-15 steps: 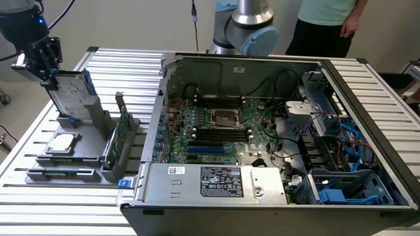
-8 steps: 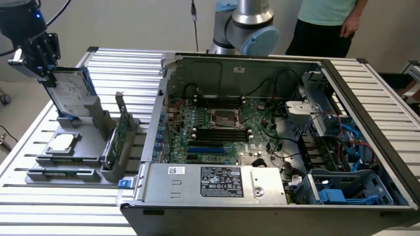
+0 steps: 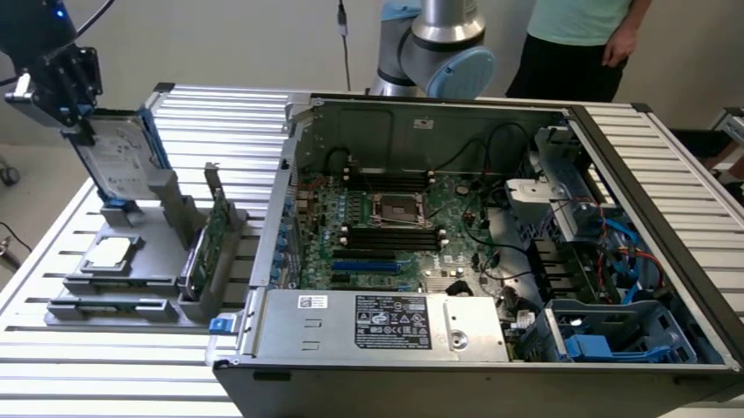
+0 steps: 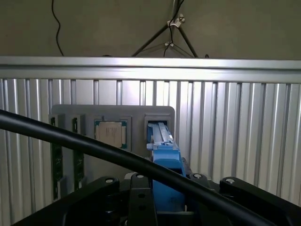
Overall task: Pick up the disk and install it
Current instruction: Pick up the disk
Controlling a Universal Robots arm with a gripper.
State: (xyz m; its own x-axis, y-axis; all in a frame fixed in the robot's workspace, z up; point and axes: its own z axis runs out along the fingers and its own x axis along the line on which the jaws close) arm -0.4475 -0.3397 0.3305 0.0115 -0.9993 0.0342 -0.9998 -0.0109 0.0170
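The gripper (image 3: pixel 82 132) grips the disk (image 3: pixel 117 165) by its top edge, long axis upright, its low end at the stand (image 3: pixel 125 216), with the open case (image 3: pixel 407 122) well apart toward the exterior view's right.

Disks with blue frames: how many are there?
1: the disk, upright at the exterior view's left, gripped by the hand at the grey holder. More may hide inside the computer case.
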